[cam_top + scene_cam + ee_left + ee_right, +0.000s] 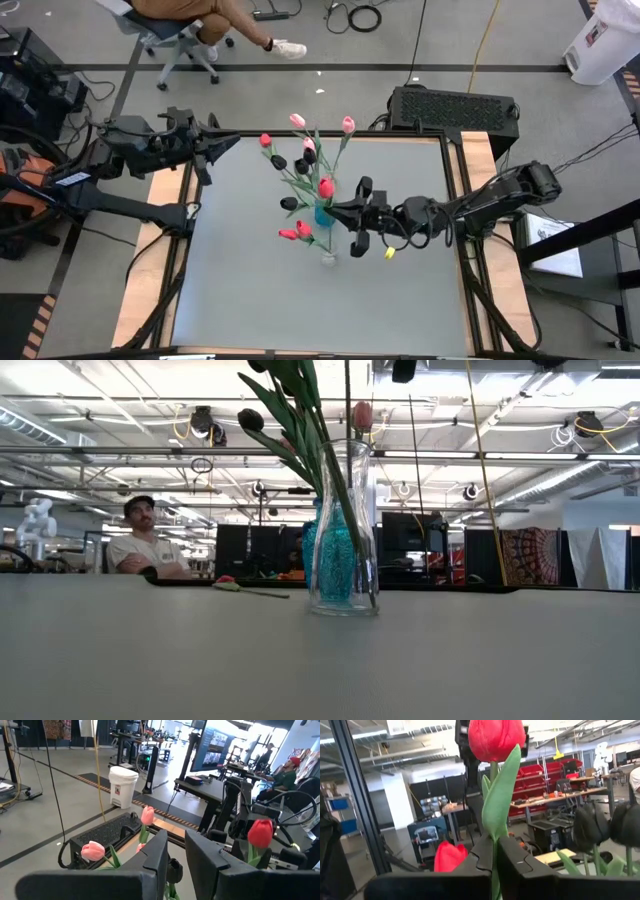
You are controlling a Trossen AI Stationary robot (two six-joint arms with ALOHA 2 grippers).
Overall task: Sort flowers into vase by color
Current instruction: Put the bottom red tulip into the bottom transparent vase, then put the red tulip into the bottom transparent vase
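A clear glass vase [345,530] stands mid-table and holds green stems with red heads [250,420]. A blue vase [322,213] stands just behind it. Pink [297,120], red [265,140] and black [277,160] flowers spread above the vases. One red flower lies flat on the table beside them. My right gripper [332,211] reaches in from the right, over the blue vase, shut on a red tulip [325,187]. My left gripper [232,143] waits level above the far left corner, narrowly open, with nothing between its fingers [159,850]. My right gripper [494,852] pinches the red tulip's green stem [493,840] between its two fingers, well below the head [495,737] and beside a long leaf. The fingers come nearly level from the table's right and lie across the stem. The tulip stands upright; its lower end is hidden.
A black box [455,105] sits past the table's far right corner. A seated person [140,545] shows beyond the far edge. Bare table [250,300] stretches toward the near edge on both sides of the vases.
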